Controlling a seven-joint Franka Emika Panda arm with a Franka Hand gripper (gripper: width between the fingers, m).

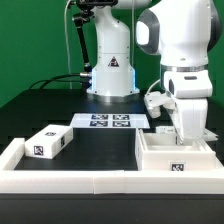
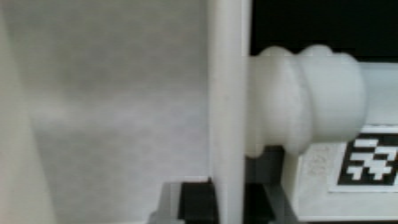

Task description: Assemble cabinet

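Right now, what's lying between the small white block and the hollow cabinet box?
Only bare black table separates the small block from the box body, as the exterior view shows; the marker board sits farther back.

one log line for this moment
gripper: low at box body far wall, jaws unclear | small block: apart, exterior view's left | marker board: centre

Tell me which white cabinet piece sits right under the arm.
The hollow box at the exterior view's right, open on top; the smaller block lies apart at its left.
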